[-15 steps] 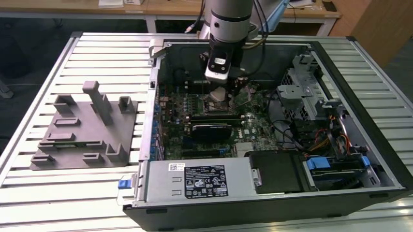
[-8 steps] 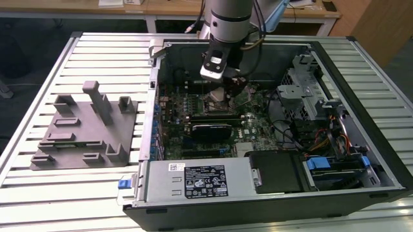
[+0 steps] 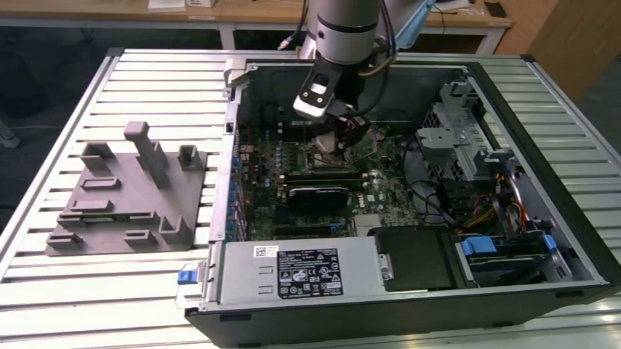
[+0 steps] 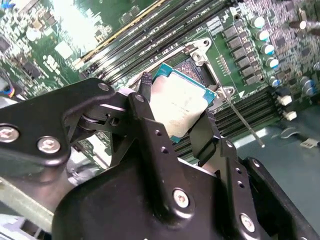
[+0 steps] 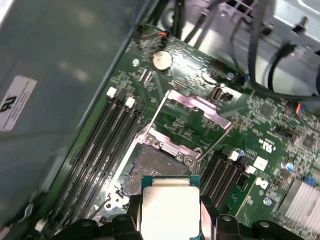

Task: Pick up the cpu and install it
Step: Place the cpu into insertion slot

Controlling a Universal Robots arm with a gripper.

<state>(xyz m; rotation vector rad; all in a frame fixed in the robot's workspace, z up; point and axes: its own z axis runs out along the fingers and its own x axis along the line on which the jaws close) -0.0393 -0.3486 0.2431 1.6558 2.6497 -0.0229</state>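
In both wrist views the cpu (image 4: 184, 102) (image 5: 170, 210), a small square chip with a pale silver top, sits between the black fingers (image 4: 144, 95) of my gripper (image 4: 174, 109) (image 5: 170, 222), which is shut on its edges. The chip hangs tilted just above the open socket (image 5: 156, 165) (image 4: 200, 70) on the green motherboard (image 5: 280, 145), partly overlapping it. The socket's metal load plate (image 5: 197, 106) stands flipped up beside it. In the exterior view my gripper (image 3: 339, 139) reaches down into the open computer case (image 3: 572, 240) over the board's middle.
Memory slots (image 5: 107, 145) run along both sides of the socket. A thin metal lever (image 4: 245, 125) lies by it. The power supply (image 3: 296, 269), a drive cage (image 3: 466, 138) and cables (image 3: 485, 211) crowd the case. A grey fixture (image 3: 126, 193) sits on the slatted table (image 3: 58, 291).
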